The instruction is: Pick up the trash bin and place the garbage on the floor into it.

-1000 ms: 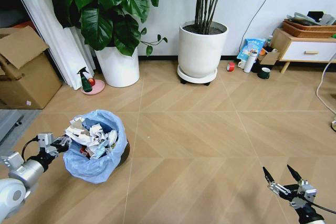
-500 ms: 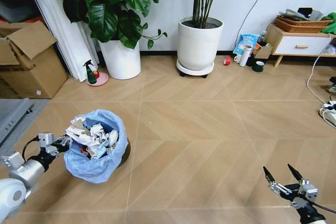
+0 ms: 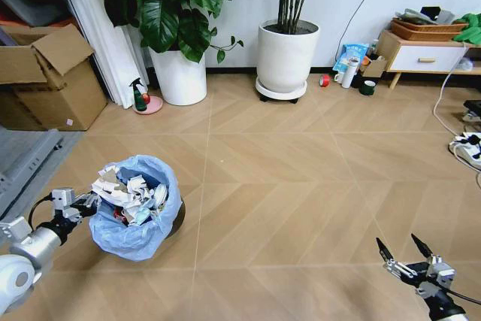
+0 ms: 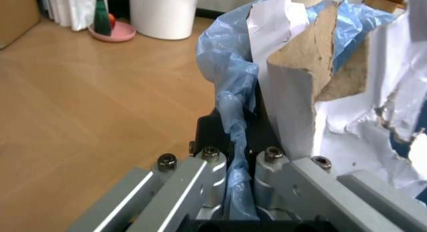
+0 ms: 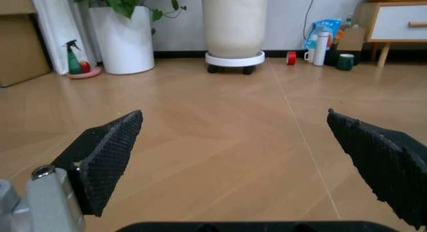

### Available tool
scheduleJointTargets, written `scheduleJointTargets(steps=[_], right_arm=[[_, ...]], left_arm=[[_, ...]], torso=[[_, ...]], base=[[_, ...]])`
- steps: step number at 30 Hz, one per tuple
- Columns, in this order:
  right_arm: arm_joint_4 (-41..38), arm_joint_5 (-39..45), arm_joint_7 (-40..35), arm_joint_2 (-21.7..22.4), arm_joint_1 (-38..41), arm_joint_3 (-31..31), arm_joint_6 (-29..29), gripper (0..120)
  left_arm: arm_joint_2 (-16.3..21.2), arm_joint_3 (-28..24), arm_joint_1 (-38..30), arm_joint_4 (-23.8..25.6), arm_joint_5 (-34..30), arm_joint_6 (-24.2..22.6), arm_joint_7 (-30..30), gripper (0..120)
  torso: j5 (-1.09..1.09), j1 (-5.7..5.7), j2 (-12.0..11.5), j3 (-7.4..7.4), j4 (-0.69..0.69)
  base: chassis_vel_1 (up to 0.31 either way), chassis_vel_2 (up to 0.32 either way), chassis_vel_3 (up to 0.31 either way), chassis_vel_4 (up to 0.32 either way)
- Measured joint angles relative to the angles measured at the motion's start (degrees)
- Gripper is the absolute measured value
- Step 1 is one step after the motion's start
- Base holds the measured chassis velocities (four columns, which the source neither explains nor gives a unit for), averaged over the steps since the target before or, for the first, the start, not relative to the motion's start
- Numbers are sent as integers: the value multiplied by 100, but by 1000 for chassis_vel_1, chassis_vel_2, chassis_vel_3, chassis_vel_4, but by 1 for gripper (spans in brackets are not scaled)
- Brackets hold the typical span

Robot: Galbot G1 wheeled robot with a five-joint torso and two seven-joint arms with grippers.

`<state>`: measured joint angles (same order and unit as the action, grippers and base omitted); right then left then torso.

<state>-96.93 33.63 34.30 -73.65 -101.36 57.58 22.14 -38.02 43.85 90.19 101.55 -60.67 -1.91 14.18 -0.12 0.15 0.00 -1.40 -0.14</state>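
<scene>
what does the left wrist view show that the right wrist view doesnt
Left wrist view alone: the left gripper shut on the crinkly light-blue plastic liner at the rim of the small round black trash bin, with torn white paper and brown cardboard garbage piled in it.

Right wrist view alone: the right gripper open and empty over bare floor, a white cabinet with bottles and a cup beside it.

Both: the tan chevron wood-look floor, the white plant pot, and the green spray bottle.

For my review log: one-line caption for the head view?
Left gripper clamps the full trash bin's rim; right gripper open over bare floor.
</scene>
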Motion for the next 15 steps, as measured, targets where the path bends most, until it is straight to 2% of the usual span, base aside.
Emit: scheduleJointTargets(steps=[2,4,8,11,13,15], right_arm=[[10,2,0,7,8,-8,0,100],[32,16,-1,34,35,-15,0,100],[67,35,-3,54,58,-27,2,100],[84,49,-3,67,73,-30,11,100],[99,58,-4,79,84,-33,13,100],[103,63,-4,83,88,-34,13,100]], left_arm=[[0,0,-4,-4,0,0,-2,0],[-2,-15,-21,-20,0,0,-9,0],[3,-36,-49,-46,0,-3,-18,0],[11,-56,-72,-68,-4,-7,-22,0],[17,-76,-94,-72,-9,-11,-31,0],[17,-85,-105,-73,-11,-12,-36,0]], torso=[[5,0,0,0,0],[-4,-1,0,0,0],[4,-2,0,1,0],[-4,-2,0,1,-1],[6,-2,0,1,-1],[2,-2,0,1,0]], base=[[366,-238,-352,249],[357,-255,-357,272],[341,-270,-353,265],[311,-245,-305,233],[253,-222,-284,245],[224,-217,-244,235]])
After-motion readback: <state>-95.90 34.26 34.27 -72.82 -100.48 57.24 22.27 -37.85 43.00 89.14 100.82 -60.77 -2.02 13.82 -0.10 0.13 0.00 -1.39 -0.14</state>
